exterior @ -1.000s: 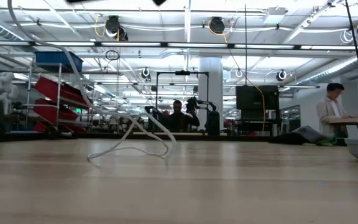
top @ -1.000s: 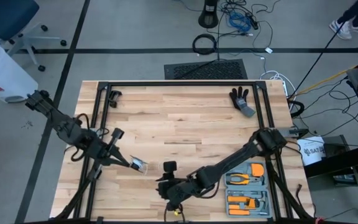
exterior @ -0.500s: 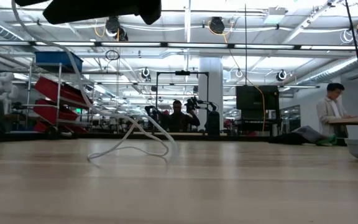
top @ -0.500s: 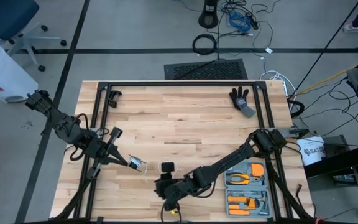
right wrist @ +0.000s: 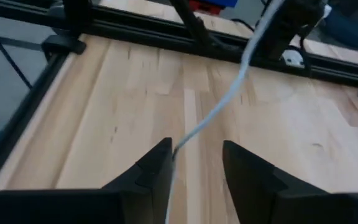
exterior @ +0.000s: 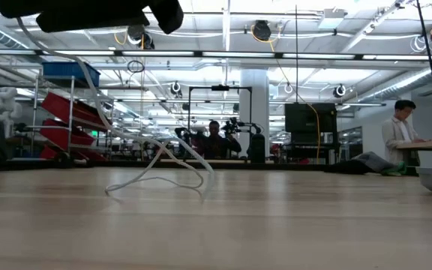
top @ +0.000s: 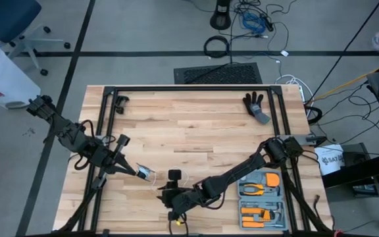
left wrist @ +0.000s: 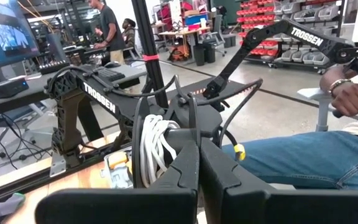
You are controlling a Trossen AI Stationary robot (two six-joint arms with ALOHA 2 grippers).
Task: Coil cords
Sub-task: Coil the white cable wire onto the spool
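Your left gripper (top: 139,172) sits high over the tabletop (top: 189,125), toward its left front. Its fingers (left wrist: 185,163) are pressed tight together, pinching the reel (left wrist: 143,149), which stands on edge between them with turns of white cord (left wrist: 159,144) wound on it. In the high view the reel (top: 147,174) shows as a small pale patch right at the fingertips.

From there the cord (exterior: 156,169) runs right. In the low view it lies on the wood in a loose loop, with one strand rising up and left.

Your right gripper (top: 170,192) is just right of the reel, near the front edge, its arm stretching back to the right side of the tabletop. In the right wrist view its fingers (right wrist: 154,167) stand apart with a clear gap, and the cord (right wrist: 229,93) passes between them, lying against or very near one finger; you cannot tell whether it touches.

Farther right, an orange tool tray (top: 263,197) lies at the right front corner, and a dark glove (top: 255,105) rests near the far right corner.
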